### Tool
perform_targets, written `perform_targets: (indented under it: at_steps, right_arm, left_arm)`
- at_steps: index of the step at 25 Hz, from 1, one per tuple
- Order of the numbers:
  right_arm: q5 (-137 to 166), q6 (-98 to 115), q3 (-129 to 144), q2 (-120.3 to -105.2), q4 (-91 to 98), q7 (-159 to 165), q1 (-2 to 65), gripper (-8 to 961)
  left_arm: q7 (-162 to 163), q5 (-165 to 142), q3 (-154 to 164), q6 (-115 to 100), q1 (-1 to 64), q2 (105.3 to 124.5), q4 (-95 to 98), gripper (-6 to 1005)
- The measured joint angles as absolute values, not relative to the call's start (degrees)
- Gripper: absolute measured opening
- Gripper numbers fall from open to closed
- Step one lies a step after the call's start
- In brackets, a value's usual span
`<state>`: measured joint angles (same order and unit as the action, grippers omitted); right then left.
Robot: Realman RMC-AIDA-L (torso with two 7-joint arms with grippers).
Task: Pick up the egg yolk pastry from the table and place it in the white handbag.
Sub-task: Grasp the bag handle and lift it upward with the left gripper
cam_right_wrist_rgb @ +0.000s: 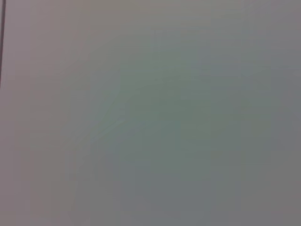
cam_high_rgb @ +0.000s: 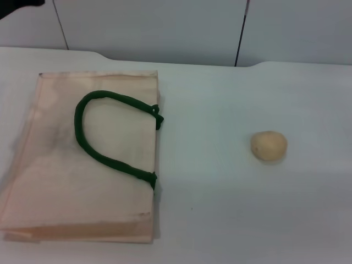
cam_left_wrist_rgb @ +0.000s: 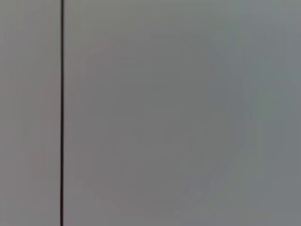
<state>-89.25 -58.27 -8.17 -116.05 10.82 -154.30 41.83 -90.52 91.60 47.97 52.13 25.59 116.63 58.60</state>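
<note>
The egg yolk pastry (cam_high_rgb: pixel 269 146) sits well apart from the flat, unlabelled white handbag (cam_high_rgb: pixel 82 159); neither claw's state shows.

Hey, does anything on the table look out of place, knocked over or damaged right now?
Nothing looks spilled or damaged. The white handbag lies flat on the table with its green handle resting on top, so its mouth is not propped open. The egg yolk pastry sits whole, well apart to the bag's right. Only the tip of one gripper is in view.

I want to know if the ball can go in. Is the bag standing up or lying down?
Lying down. The white handbag is flat on the table, its green handle flopped across it.
</note>
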Motion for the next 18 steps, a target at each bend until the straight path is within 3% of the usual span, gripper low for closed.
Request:
perform_targets:
  at_steps: [9,18]
  right_arm:
    - [-89.2,-57.9,-8.2,-116.01,11.2,-153.4,41.4,787]
    - [-89.2,-57.6,-8.2,-115.93,11.1,-153.3,41.5,787]
  left_arm:
    - [-57.7,62.7,45.9,64.7,26.0,116.00,73.7,410]
    - [-48.8,49.9,42.5,74.7,33.7,115.93,69.8,406]
